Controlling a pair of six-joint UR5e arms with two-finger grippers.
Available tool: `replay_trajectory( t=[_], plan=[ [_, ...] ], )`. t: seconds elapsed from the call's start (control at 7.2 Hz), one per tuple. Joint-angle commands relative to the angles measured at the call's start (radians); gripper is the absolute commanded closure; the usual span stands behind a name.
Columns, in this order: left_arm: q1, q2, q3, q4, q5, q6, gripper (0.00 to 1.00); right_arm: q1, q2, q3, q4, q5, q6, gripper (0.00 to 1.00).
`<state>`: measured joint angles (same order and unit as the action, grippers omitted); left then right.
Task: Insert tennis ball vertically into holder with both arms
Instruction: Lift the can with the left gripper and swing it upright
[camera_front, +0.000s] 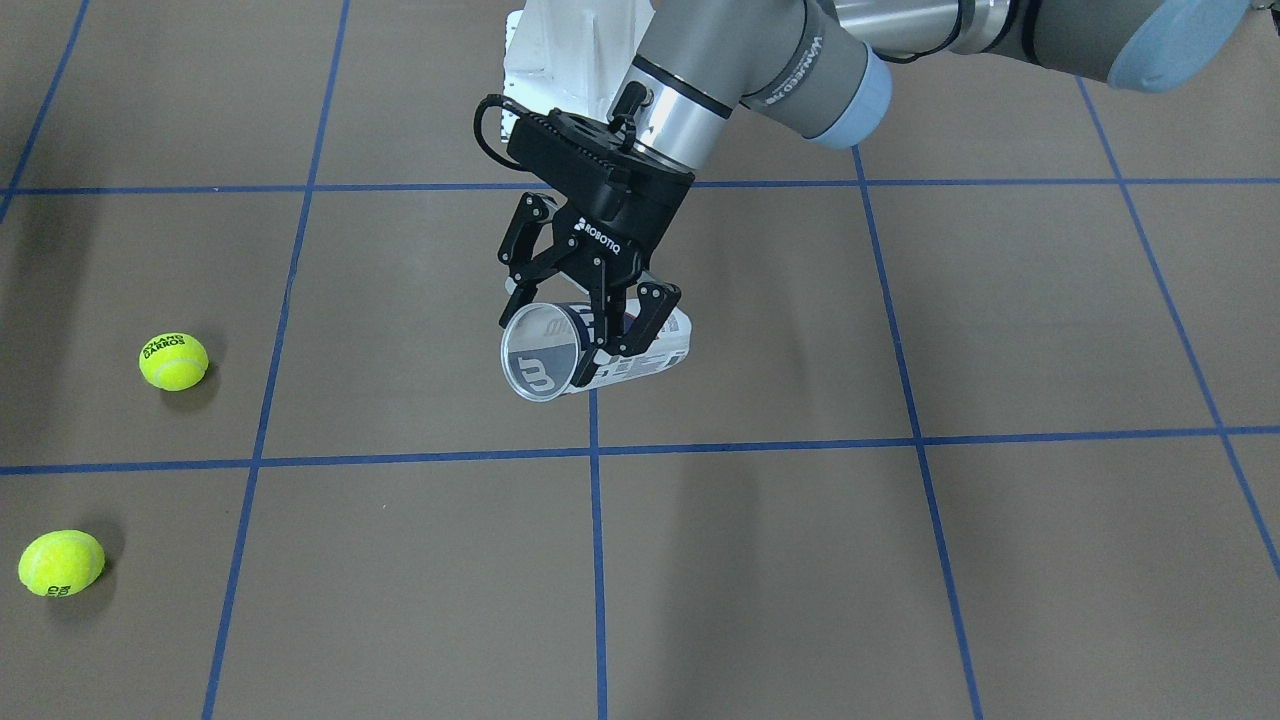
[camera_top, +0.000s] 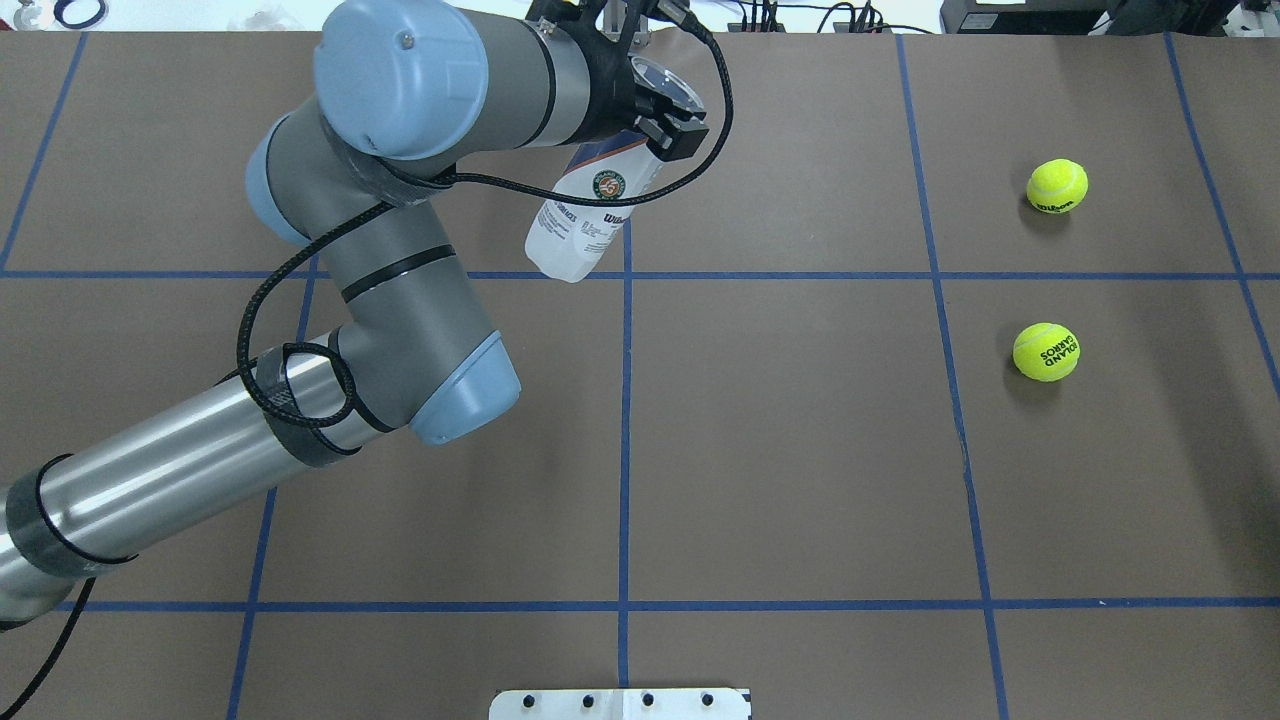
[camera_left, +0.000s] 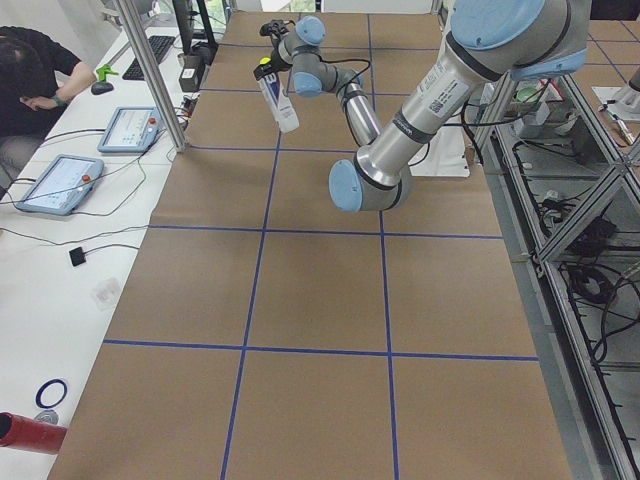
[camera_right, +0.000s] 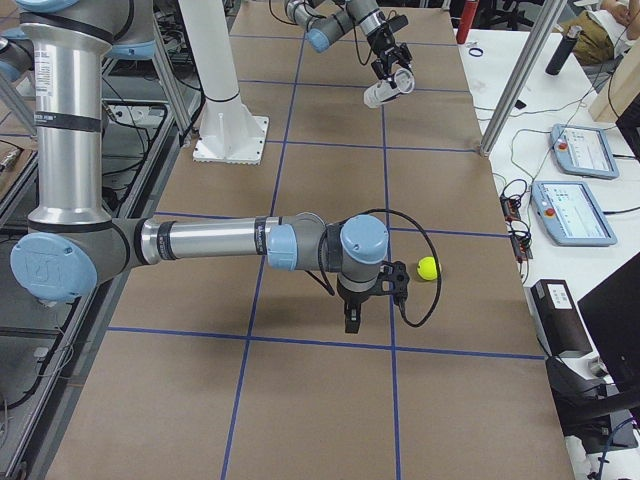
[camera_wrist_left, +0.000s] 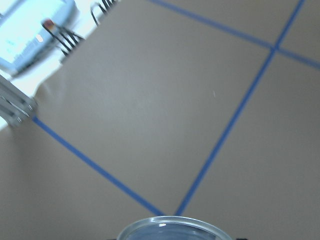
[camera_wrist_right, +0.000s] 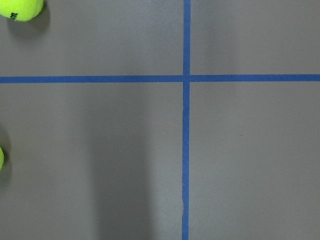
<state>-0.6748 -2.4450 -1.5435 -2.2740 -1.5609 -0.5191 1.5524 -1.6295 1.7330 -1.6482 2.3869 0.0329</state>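
Note:
The holder (camera_front: 640, 362), a clear can with a white and navy label, is held off the table, tilted, its open mouth toward the far side. My left gripper (camera_front: 582, 330) is shut on it near the mouth. The holder also shows in the overhead view (camera_top: 588, 218), in the exterior left view (camera_left: 280, 102), and its rim shows in the left wrist view (camera_wrist_left: 175, 226). Two yellow tennis balls (camera_top: 1057, 186) (camera_top: 1046, 351) lie on the table's right half. My right gripper (camera_right: 350, 320) points down left of a ball (camera_right: 428, 267); it is open.
The brown table carries a blue tape grid (camera_top: 625, 420). The white robot base (camera_top: 620, 703) stands at the near edge. Tablets (camera_right: 580, 210) and cables lie on the operators' side bench. A person (camera_left: 30, 75) sits there.

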Motion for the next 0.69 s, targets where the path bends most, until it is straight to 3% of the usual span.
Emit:
replay_trajectory(
  t=[0.0,0.14,0.28,0.56],
  plan=[
    [0.042,0.023,0.086,-0.361,0.251,-0.059,0.4,0.0,0.019,-0.003,-0.001,0.0,0.002,0.0],
    [0.096,0.058,0.144,-0.563,0.421,-0.058,0.4,0.0,0.025,-0.001,-0.001,0.001,0.002,0.0],
    [0.122,0.063,0.211,-0.728,0.508,-0.05,0.41,0.0,0.025,-0.001,-0.001,0.001,0.001,0.0],
    [0.127,0.16,0.223,-0.872,0.544,-0.023,0.42,0.002,0.025,0.0,-0.001,0.001,0.001,0.0]
  ],
)
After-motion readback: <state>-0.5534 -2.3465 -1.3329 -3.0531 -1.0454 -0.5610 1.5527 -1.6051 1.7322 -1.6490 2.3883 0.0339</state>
